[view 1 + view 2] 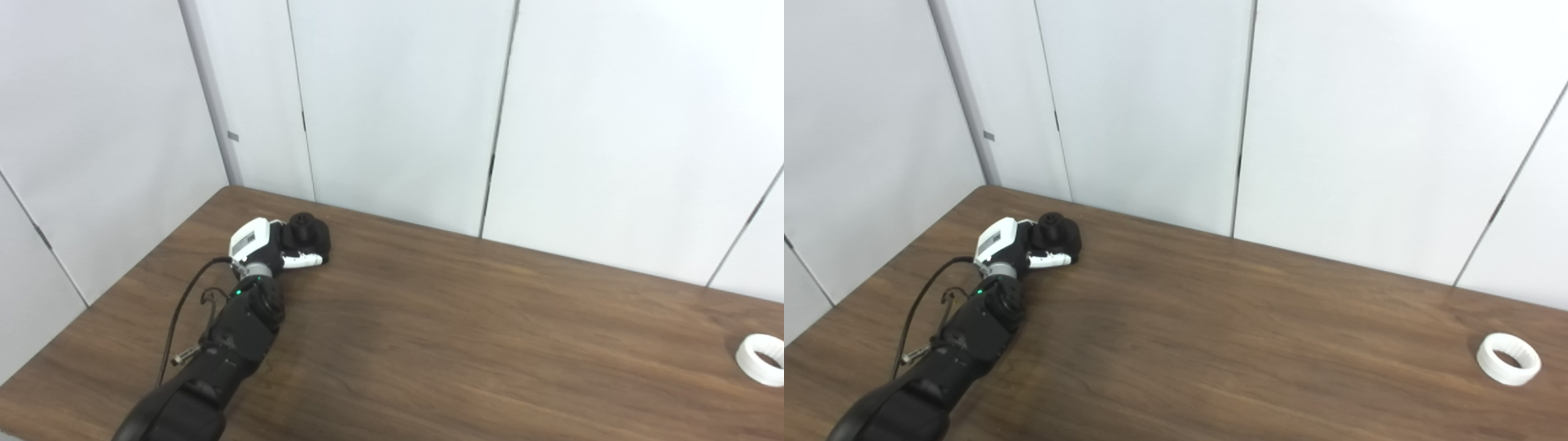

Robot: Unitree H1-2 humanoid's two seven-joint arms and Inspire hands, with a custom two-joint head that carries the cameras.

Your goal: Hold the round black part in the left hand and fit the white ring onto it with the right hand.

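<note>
The round black part (309,234) rests on the brown table (465,318) near its far left corner. My left hand (269,245) reaches out to it and its fingers wrap around the part, the thumb (303,261) lying along its near side. The same grip shows in the right eye view (1026,248), around the black part (1058,233). The white ring (1508,358) lies flat on the table at the far right, also seen in the left eye view (762,359). My right hand is not in view.
White wall panels (398,104) stand close behind the table's far edge and along its left side. A black cable (180,306) loops beside my left forearm.
</note>
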